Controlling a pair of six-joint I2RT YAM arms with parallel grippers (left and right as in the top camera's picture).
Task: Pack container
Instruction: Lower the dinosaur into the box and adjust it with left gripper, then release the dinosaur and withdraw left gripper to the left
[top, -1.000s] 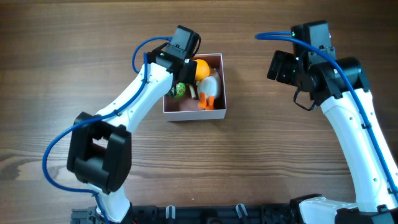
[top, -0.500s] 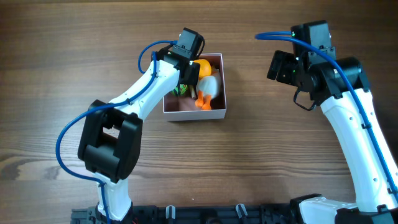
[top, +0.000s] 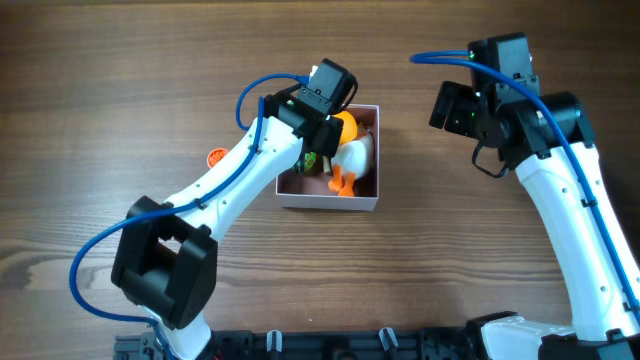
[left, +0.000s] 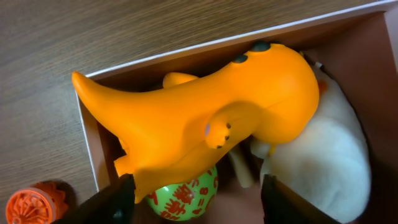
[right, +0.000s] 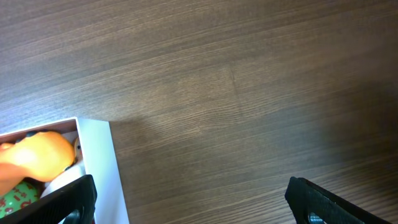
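The container (top: 332, 203), a small white-walled box with a pinkish inside, sits mid-table. It holds an orange dinosaur toy (top: 346, 127), a white duck with orange feet (top: 357, 155) and a green ball (top: 312, 161). My left gripper (top: 322, 120) is open and low over the box's left half. In the left wrist view its fingers (left: 196, 211) straddle the green ball (left: 186, 196) under the orange dinosaur (left: 205, 118), beside the white duck (left: 323, 146) and inside the container's wall (left: 186, 53). My right gripper (top: 450, 108) is open and empty, hovering right of the box (right: 102, 168).
A small orange ribbed wheel (top: 215, 157) lies on the wooden table left of the box, and it also shows in the left wrist view (left: 28, 206). Bare wood surrounds the box, and the right gripper's fingers (right: 199, 202) hang over it.
The container has slid right and a little toward the front, with my left gripper moving along inside it. The orange wheel has come into view on the table. The right arm has not moved.
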